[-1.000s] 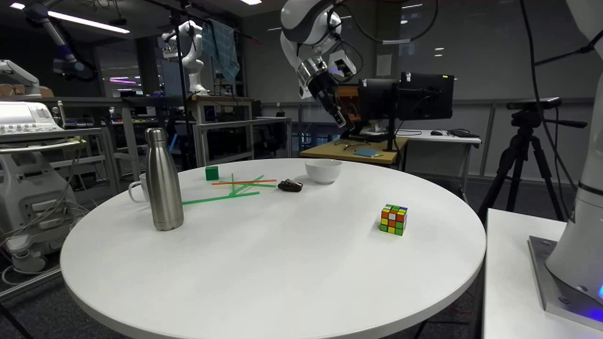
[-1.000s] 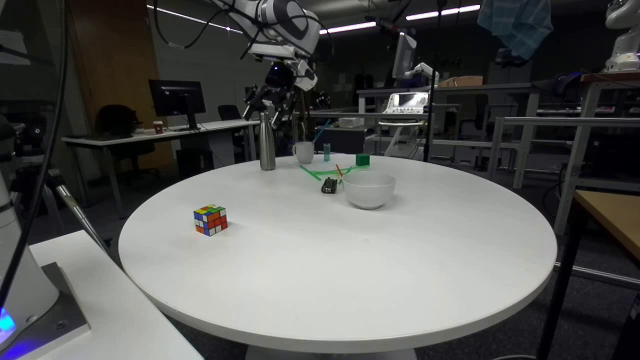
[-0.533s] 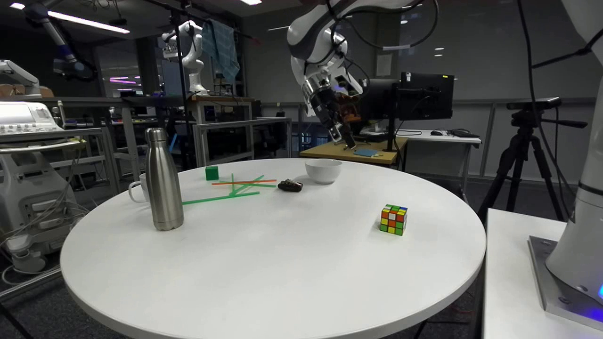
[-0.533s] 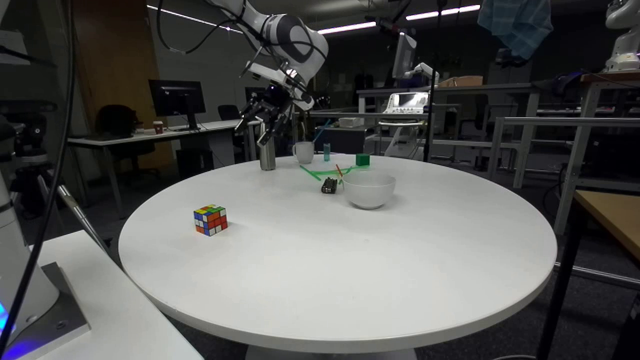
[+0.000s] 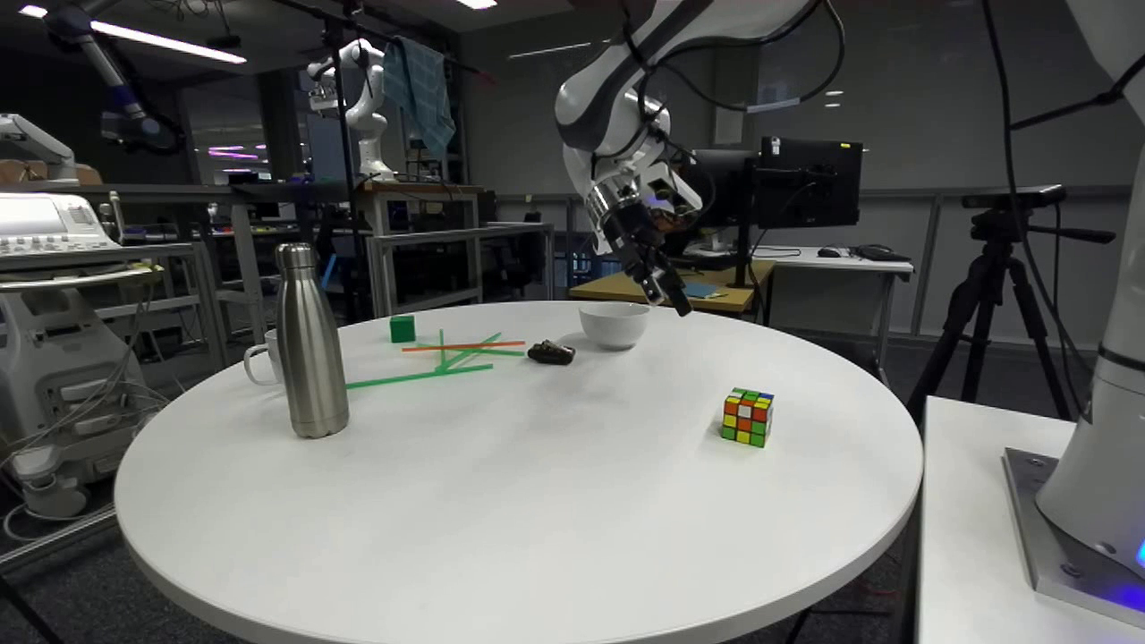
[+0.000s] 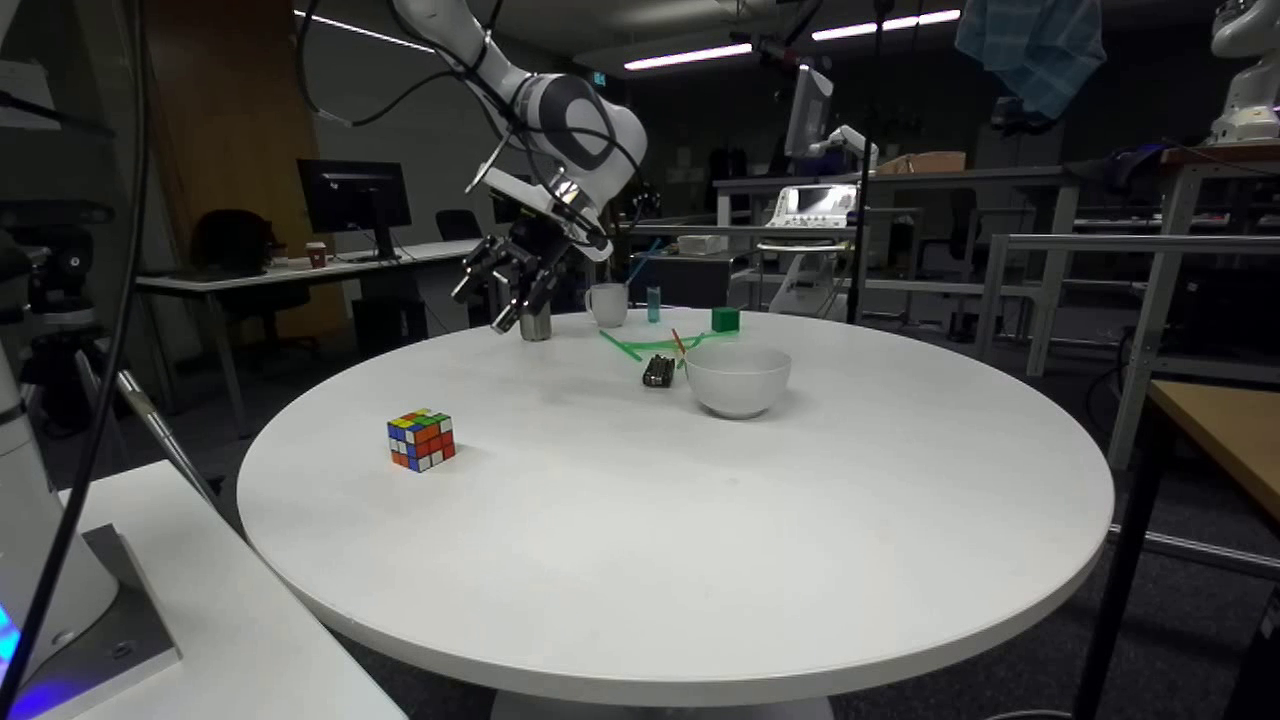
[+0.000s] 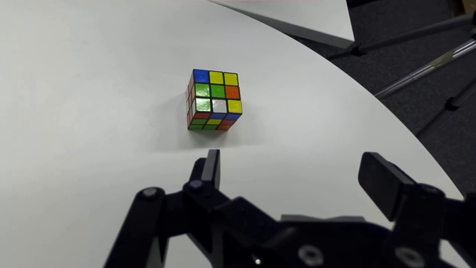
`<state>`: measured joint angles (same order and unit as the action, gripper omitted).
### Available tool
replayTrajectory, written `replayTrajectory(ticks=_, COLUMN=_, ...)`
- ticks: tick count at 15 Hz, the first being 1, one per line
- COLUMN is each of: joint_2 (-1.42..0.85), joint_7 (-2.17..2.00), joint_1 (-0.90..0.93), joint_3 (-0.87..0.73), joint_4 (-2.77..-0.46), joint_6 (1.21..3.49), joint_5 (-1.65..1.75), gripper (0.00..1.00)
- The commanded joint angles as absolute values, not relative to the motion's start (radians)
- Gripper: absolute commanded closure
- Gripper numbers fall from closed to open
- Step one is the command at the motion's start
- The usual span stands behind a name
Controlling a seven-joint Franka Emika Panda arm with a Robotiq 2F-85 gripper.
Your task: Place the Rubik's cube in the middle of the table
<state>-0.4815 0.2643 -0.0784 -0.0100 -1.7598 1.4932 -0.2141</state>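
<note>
Tall, capped bottle of brushed steel (image 5: pixel 311 344): at the left in an exterior view, upright on the large, round, white-topped table (image 5: pixel 501 528); not needed.

Rounded white bowl (image 5: pixel 614 326): upright on the same table; not needed either.

Black two-fingered gripper (image 5: pixel 669 302): tilted, raised above the tabletop, fingers spread wide, nothing between them. Its tips look near the bowl (by line of sight only, I judge).

Small, multicoloured Rubik's cube (image 5: pixel 747 418): resting flat, off the table's middle. In both exterior views it lies below my fingers, on the side toward the white robot base (image 5: pixel 1105 447).

Wrist view, same order. Left-of-view black finger (image 7: pixel 211 169): the cube lies almost straight ahead of it, apart. Right-of-view black finger (image 7: pixel 385 178): farther from the cube, which lies ahead and well to its left.

Orientation: no long axis; two side faces stand nearly square to the line on which the fingers close, so I judge little wrist turn is called for. Offset governs: I read the next move as down and toward the base, with a shift to the left of the wrist view until the cube sits midway between the fingers. Going straight in, I could land the left-of-view finger on the cube. Grasp and placing: both outstanding.
</note>
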Motion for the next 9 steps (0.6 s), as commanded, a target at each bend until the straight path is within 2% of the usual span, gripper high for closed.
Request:
replayTrajectory(ticks=1, joint_2=-0.421, joint_7=0.267, joint_1=-0.078, joint_3=0.0, joint_4=-1.882, joint_6=1.626, joint_5=-0.223, gripper=0.0)
replayTrajectory(ticks=5, joint_2=-0.399, joint_7=0.276, joint_1=-0.076, joint_3=0.008, joint_4=-1.971, joint_6=1.761, joint_5=-0.214, gripper=0.0)
replayTrajectory(ticks=9, joint_2=-0.379, joint_7=0.282, joint_1=-0.078, joint_3=0.011, joint_4=-2.035, joint_6=1.781, joint_5=-0.203, gripper=0.0)
